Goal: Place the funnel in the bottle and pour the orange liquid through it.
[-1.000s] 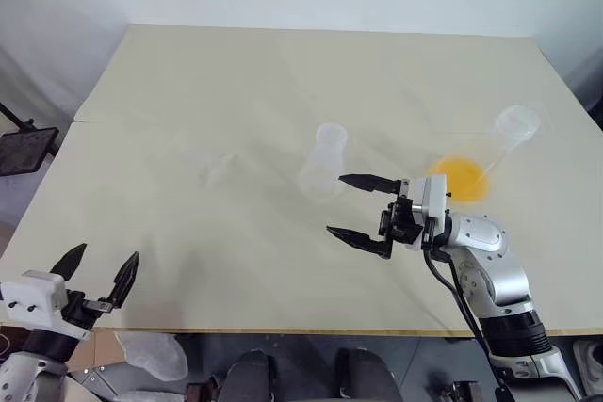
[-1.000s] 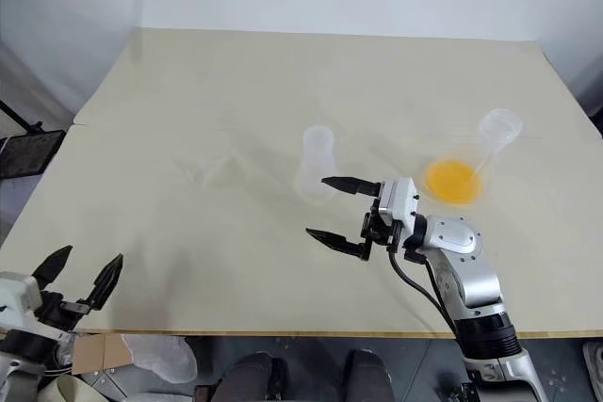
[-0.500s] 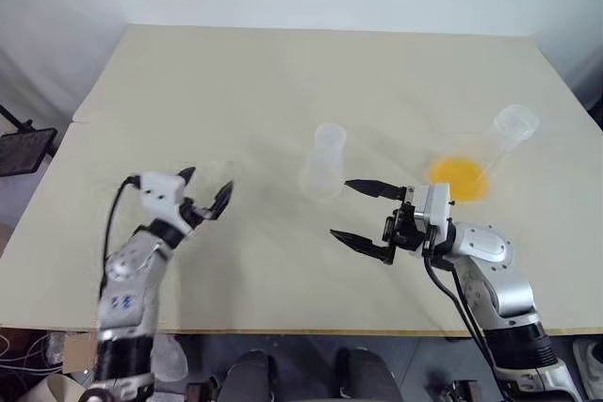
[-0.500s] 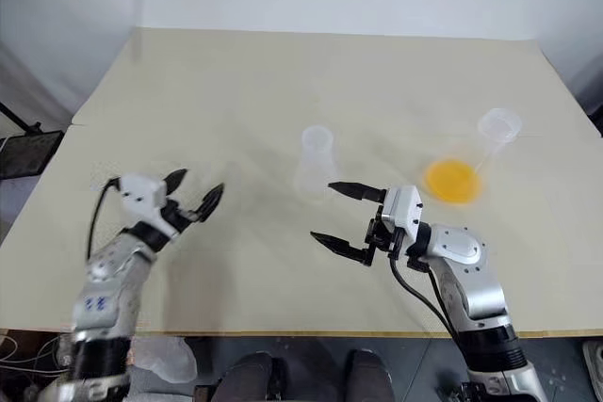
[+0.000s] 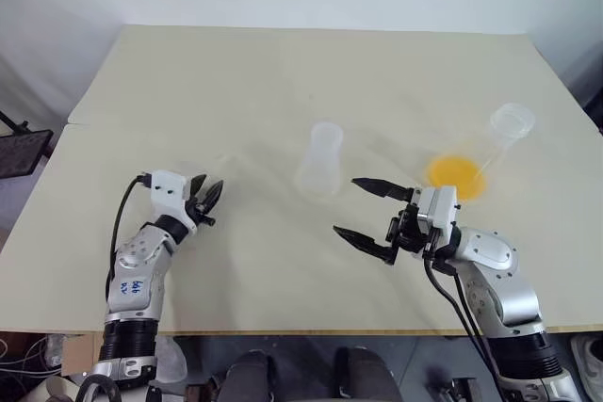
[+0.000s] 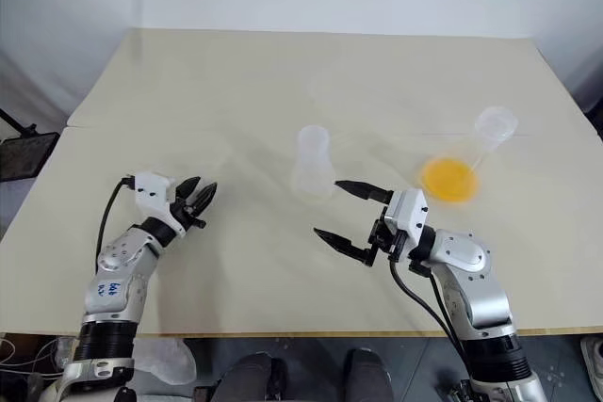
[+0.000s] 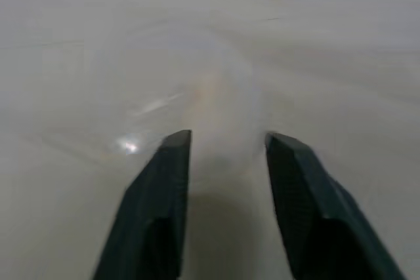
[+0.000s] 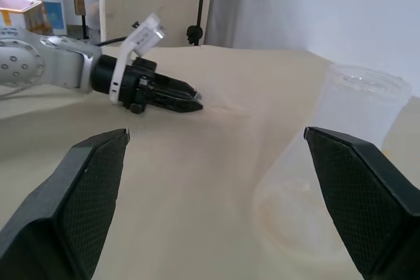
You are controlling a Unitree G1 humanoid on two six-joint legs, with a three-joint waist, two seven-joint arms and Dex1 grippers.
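Narrowing on the small clear plastic funnel (image 7: pixel 210 106) just ahead, the left tool (image 5: pixel 209 197) risks pinching it away across the surface (image 5: pixel 283 91); right tool (image 5: pixel 367 217) gapes wide.

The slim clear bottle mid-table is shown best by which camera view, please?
The right wrist view: the slim clear bottle stands close and side-on, its open rim and widening base distinct. Both eye views show it from above, small and pale against the beige table.
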